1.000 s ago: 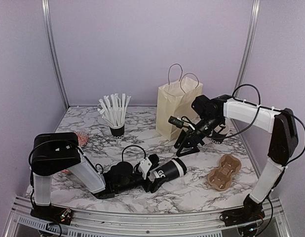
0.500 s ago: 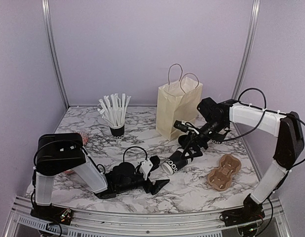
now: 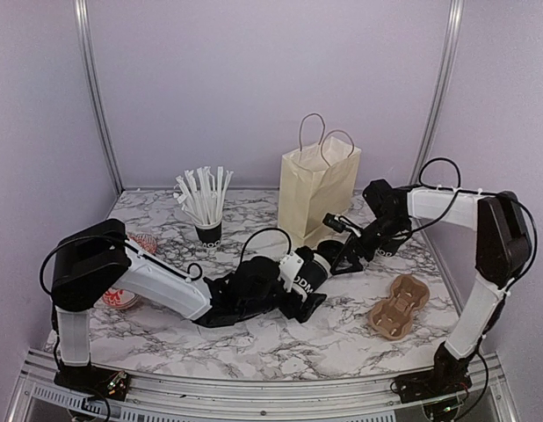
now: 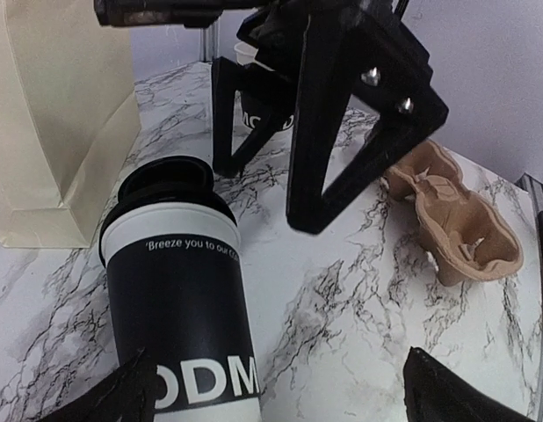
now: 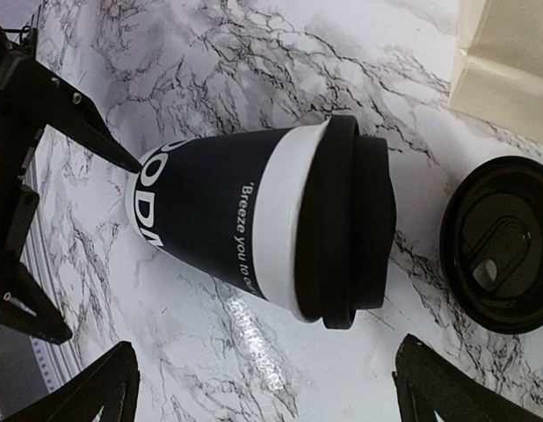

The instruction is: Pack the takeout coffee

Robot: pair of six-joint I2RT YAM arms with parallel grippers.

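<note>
The takeout coffee [image 3: 310,272] lies on its side on the marble table [image 3: 254,343], its black lid [image 5: 351,230] pointing at the cream paper bag [image 3: 314,198]. My left gripper [image 4: 280,400] is open, and the cup's base [image 4: 192,352] sits at its fingertips against one finger. My right gripper [image 5: 271,396] is open just short of the lid end, apart from the cup. In the top view the left gripper [image 3: 305,292] and right gripper [image 3: 342,259] face each other across the cup.
A second black cup [image 3: 387,244] stands behind the right arm, and a separate black lid [image 5: 500,255] lies close to the lying cup. A brown pulp cup carrier [image 3: 399,303] lies at right. A cup of white wrapped straws [image 3: 207,224] stands at back left.
The cup left my left gripper and shifted toward the bag. My left arm drew back, then reached forward to the cup's base with its jaws wider. My right gripper dropped to the cup, then backed off a little.
</note>
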